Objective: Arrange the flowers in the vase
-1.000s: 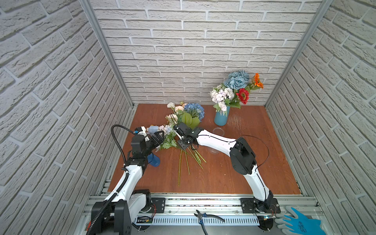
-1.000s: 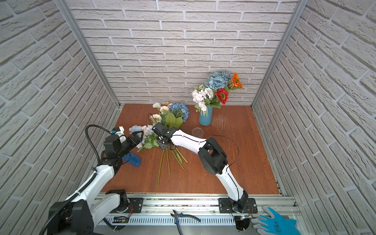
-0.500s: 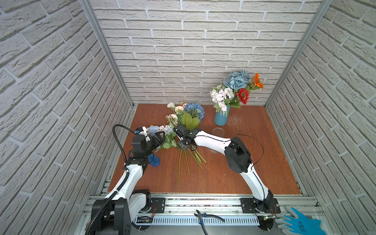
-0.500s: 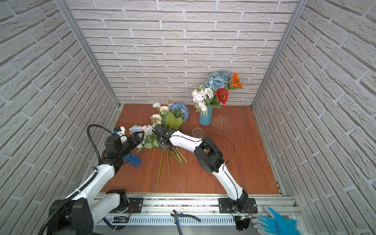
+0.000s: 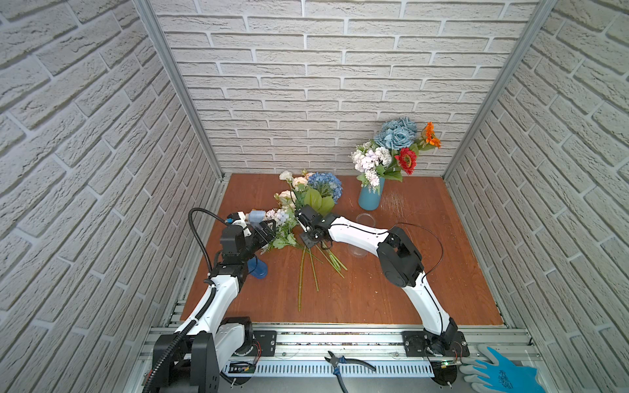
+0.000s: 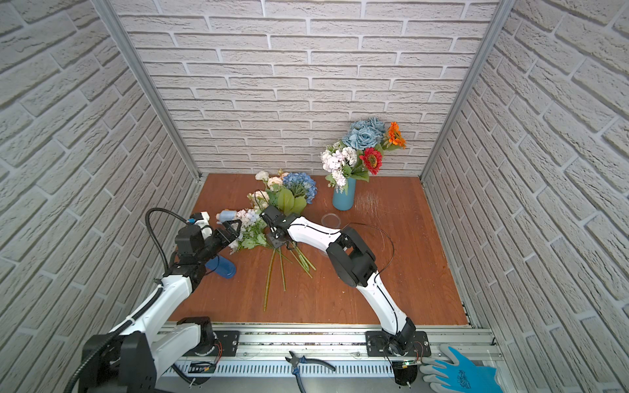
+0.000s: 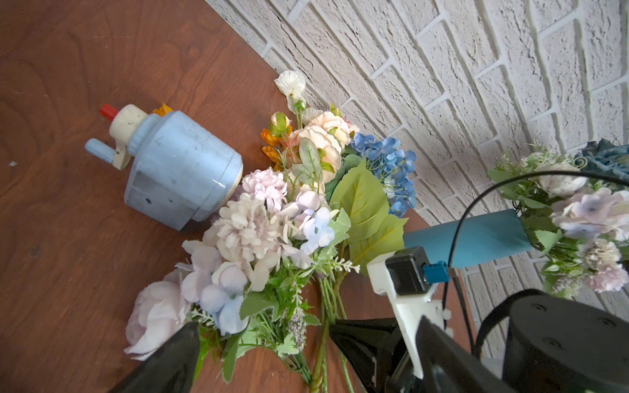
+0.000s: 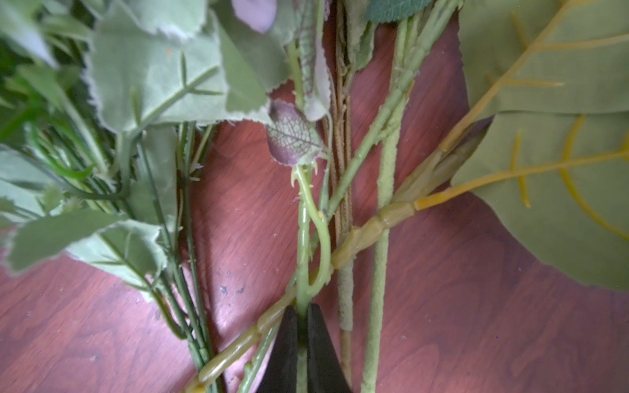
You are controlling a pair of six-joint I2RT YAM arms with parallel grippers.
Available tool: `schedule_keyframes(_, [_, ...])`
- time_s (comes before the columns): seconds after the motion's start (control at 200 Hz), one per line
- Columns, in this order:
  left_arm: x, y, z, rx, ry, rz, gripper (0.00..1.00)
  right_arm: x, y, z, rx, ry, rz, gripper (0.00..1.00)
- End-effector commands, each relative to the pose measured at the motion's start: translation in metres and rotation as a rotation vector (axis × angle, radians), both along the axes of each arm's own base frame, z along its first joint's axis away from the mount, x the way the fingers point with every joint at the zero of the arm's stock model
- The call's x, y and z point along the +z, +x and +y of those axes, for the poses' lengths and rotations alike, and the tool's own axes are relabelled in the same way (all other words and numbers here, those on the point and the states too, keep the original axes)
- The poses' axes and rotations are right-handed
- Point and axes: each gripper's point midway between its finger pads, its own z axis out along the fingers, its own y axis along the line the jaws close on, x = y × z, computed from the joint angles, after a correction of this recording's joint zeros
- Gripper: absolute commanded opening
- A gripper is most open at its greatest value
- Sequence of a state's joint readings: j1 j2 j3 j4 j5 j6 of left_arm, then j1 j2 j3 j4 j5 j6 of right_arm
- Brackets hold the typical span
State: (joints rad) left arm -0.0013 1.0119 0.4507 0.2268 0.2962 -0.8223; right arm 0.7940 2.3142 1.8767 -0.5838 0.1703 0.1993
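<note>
A blue vase (image 5: 371, 196) (image 6: 343, 197) stands at the back right and holds dusty-blue roses (image 5: 396, 134), red and orange daisies and a lilac-white cluster. More flowers lie on the table left of it in both top views: a blue hydrangea (image 5: 325, 182) (image 7: 391, 170), cream roses (image 5: 295, 183) and a lilac-white bunch (image 5: 280, 219) (image 7: 248, 231), their stems (image 5: 308, 268) fanning toward the front. My right gripper (image 5: 311, 242) (image 8: 301, 311) points down among the stems, shut on one light green stem (image 8: 302, 238). My left gripper (image 5: 269, 228) (image 7: 265, 337) is open, its fingers (image 7: 177, 350) either side of the lilac bunch's foliage.
A pale blue crank device (image 5: 254, 215) (image 7: 177, 170) lies by the lilac bunch. A dark blue object (image 5: 257, 268) sits under my left arm. A clear glass cup is near my right forearm. Pliers (image 5: 343, 362) and a blue glove (image 5: 500, 374) rest on the front rail.
My right gripper has closed onto the green stem, and that arm's elbow has shifted a little to the left. The left arm and the flowers have stayed put.
</note>
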Motion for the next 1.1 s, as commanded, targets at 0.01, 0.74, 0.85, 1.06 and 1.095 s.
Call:
schedule_keyframes(0.01, [0.016,0.003,0.0,-0.004,0.021,-0.055,0.98,0.037,0.003,-0.007,-0.032,0.073,-0.043,0.05])
schedule_keyframes(0.74, [0.063,0.005,-0.045,-0.171,-0.016,-0.209,0.98,0.159,-0.004,-0.028,-0.024,0.453,-0.189,0.05])
schedule_keyframes(0.85, [0.088,0.01,-0.075,-0.268,-0.043,-0.269,0.97,0.182,-0.014,-0.024,0.041,0.514,-0.223,0.05])
schedule_keyframes(1.06, [0.118,0.026,-0.12,-0.39,-0.112,-0.335,0.92,0.215,-0.041,-0.011,0.181,0.664,-0.238,0.05])
schedule_keyframes(1.095, [0.123,0.027,-0.128,-0.414,-0.126,-0.347,0.91,0.217,-0.043,-0.012,0.184,0.673,-0.24,0.06])
